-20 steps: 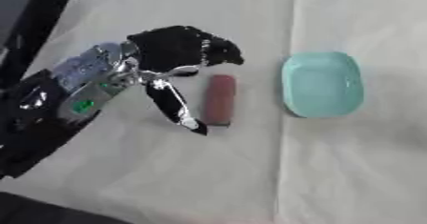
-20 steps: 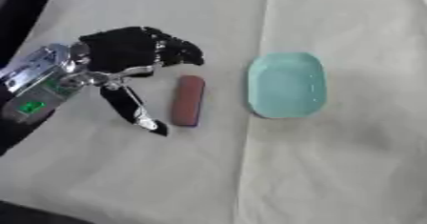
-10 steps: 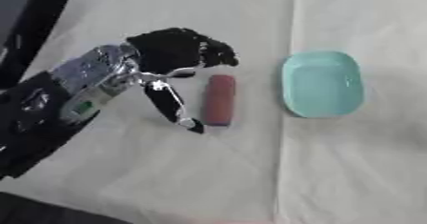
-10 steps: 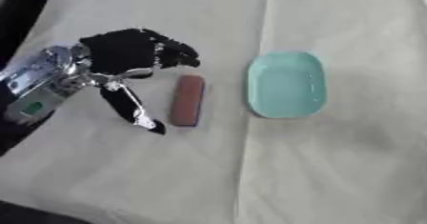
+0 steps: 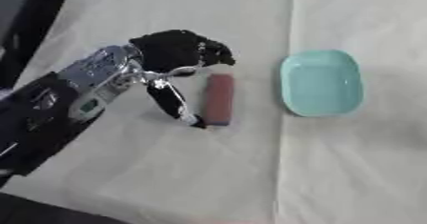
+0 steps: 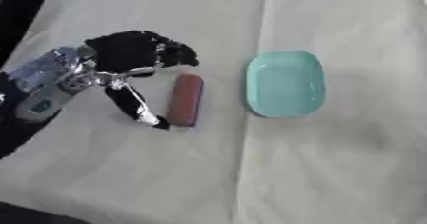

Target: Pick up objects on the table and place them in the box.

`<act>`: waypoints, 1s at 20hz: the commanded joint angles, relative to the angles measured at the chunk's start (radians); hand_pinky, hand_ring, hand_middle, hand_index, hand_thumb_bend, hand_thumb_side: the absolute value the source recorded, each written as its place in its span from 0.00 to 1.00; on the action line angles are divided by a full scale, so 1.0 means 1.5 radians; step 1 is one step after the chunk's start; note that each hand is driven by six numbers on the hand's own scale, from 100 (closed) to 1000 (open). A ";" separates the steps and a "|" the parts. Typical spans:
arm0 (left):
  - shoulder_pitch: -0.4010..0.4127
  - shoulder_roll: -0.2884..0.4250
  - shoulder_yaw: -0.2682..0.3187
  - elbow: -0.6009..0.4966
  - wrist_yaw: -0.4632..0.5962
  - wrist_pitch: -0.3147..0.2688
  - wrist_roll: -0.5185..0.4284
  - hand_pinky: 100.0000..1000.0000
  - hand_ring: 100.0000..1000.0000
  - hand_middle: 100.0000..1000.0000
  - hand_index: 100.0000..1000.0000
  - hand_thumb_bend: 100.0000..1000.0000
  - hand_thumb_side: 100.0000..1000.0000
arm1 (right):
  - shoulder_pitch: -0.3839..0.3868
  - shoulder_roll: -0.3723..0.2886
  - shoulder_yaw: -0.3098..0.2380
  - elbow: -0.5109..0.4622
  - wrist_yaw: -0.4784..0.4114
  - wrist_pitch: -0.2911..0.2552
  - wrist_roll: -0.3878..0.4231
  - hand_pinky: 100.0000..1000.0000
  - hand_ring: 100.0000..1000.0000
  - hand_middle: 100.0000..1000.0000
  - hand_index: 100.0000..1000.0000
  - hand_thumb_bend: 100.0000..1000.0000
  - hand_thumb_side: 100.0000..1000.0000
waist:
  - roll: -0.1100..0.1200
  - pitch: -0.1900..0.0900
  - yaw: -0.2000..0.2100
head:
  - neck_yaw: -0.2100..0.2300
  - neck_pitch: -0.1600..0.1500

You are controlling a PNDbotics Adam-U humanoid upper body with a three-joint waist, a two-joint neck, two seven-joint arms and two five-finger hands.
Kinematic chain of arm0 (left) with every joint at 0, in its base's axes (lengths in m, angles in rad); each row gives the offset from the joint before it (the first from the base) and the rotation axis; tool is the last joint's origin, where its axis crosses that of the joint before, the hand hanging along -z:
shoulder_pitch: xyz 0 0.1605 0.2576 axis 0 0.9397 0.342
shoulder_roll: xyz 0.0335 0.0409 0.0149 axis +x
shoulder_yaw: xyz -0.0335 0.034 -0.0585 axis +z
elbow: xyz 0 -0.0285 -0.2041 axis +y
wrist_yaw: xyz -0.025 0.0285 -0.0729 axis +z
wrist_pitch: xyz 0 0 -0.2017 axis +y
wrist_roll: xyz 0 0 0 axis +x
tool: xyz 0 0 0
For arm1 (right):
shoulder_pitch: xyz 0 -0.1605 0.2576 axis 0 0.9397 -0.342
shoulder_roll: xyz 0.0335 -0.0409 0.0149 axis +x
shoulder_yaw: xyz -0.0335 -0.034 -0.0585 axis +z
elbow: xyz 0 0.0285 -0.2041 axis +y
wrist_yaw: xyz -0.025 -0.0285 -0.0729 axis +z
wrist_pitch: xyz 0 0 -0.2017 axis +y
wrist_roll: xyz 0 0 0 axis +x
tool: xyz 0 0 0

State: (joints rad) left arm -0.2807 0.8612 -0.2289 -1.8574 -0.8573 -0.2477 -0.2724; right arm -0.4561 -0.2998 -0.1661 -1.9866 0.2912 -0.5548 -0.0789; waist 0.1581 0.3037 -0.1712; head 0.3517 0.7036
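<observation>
Sitting empty: teal box (image 5: 322, 83)

Your surface (image 5: 350, 170) is covered by a cream cloth. At frame centre a reddish-brown oblong object (image 5: 219, 99) lies lengthwise on it. Right of it, apart, sits a shallow teal box (image 5: 322, 83).

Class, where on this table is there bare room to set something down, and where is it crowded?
Bare cloth spreads right of and below the green tray, and along the near edge. It is crowded where the left hand closes around the red bar; only a narrow strip separates bar and tray.
</observation>
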 commanded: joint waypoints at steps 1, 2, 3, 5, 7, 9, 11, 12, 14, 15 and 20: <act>-0.011 0.004 0.000 0.012 -0.006 -0.006 0.001 0.64 0.77 0.84 0.94 0.61 0.55 | -0.012 -0.010 0.000 -0.009 -0.003 -0.001 0.002 0.10 0.29 0.58 0.80 0.00 0.77 | -0.003 -0.008 -0.001 | -0.002 -0.001; -0.013 0.002 -0.001 0.016 -0.007 -0.007 0.001 0.64 0.77 0.84 0.94 0.61 0.55 | -0.012 -0.010 0.000 -0.009 -0.003 -0.001 0.002 0.10 0.29 0.58 0.80 0.00 0.77 | -0.003 -0.008 -0.002 | -0.002 -0.001; -0.015 0.000 -0.003 0.020 -0.008 -0.009 0.001 0.64 0.77 0.84 0.94 0.61 0.56 | -0.012 -0.010 0.000 -0.009 -0.003 -0.001 0.003 0.10 0.29 0.58 0.80 0.00 0.77 | -0.003 -0.008 -0.002 | -0.002 -0.001; -0.018 -0.003 -0.005 0.025 -0.010 -0.011 0.001 0.64 0.77 0.84 0.94 0.61 0.56 | -0.012 -0.010 0.000 -0.009 -0.003 -0.001 0.003 0.10 0.29 0.58 0.80 0.00 0.77 | -0.002 -0.008 -0.002 | -0.003 0.000; -0.021 -0.007 -0.008 0.031 -0.012 -0.013 0.000 0.64 0.77 0.84 0.94 0.61 0.56 | -0.012 -0.011 -0.001 -0.009 -0.004 -0.001 0.003 0.10 0.29 0.58 0.80 0.00 0.77 | -0.002 -0.008 -0.002 | -0.004 0.001; -0.024 -0.011 -0.011 0.037 -0.013 -0.015 -0.002 0.64 0.77 0.84 0.94 0.60 0.57 | -0.012 -0.010 -0.001 -0.009 -0.003 -0.001 0.004 0.10 0.29 0.58 0.80 0.00 0.77 | -0.002 -0.008 -0.002 | -0.005 0.001; -0.025 -0.015 -0.014 0.044 -0.015 -0.018 -0.004 0.64 0.77 0.84 0.94 0.60 0.57 | -0.012 -0.010 -0.001 -0.009 -0.003 -0.001 0.004 0.10 0.29 0.58 0.80 0.00 0.77 | -0.003 -0.008 -0.002 | -0.005 0.002; -0.025 -0.016 -0.015 0.046 -0.017 -0.019 -0.005 0.64 0.77 0.84 0.94 0.60 0.58 | -0.013 -0.010 -0.001 -0.009 -0.003 -0.001 0.004 0.10 0.29 0.58 0.80 0.00 0.77 | -0.003 -0.008 -0.003 | -0.005 0.002; -0.024 -0.018 -0.018 0.050 -0.021 -0.022 -0.005 0.64 0.77 0.84 0.94 0.60 0.58 | -0.013 -0.010 -0.001 -0.009 -0.003 -0.001 0.004 0.10 0.29 0.58 0.80 0.00 0.77 | -0.003 -0.007 -0.003 | -0.006 0.003; -0.023 -0.019 -0.019 0.052 -0.023 -0.023 -0.005 0.64 0.77 0.84 0.94 0.60 0.58 | -0.013 -0.010 -0.001 -0.009 -0.003 -0.001 0.004 0.10 0.29 0.58 0.80 0.00 0.77 | -0.003 -0.007 -0.003 | -0.006 0.004; -0.015 -0.023 -0.029 0.063 -0.043 -0.033 -0.010 0.64 0.78 0.84 0.94 0.62 0.61 | -0.014 -0.010 -0.001 -0.009 -0.004 -0.001 0.004 0.10 0.29 0.58 0.80 0.00 0.77 | -0.003 -0.006 -0.003 | -0.007 0.004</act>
State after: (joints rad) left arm -0.3002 0.8151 -0.2752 -1.7601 -0.9127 -0.2909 -0.2862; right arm -0.4609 -0.2998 -0.1662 -1.9866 0.2901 -0.5569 -0.0760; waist 0.1584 0.3083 -0.1763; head 0.3436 0.7120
